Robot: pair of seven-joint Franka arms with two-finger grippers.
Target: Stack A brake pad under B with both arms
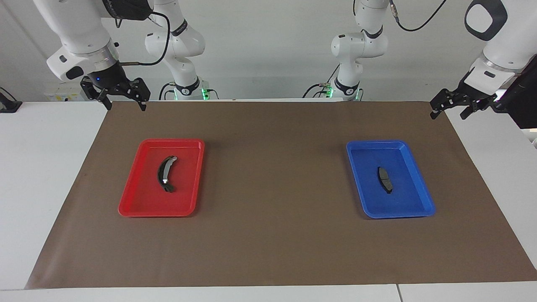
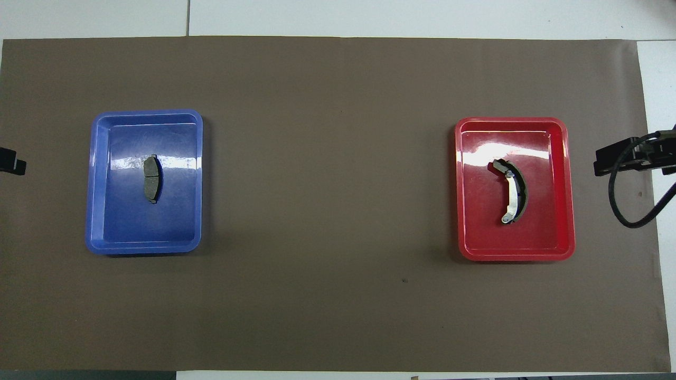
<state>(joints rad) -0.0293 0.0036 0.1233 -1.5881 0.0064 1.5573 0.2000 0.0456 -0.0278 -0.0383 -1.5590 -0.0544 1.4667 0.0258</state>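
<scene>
cut off: left pincer (image 2: 11,161) at overhead edge | right pincer (image 2: 634,155) partly out of overhead view
</scene>
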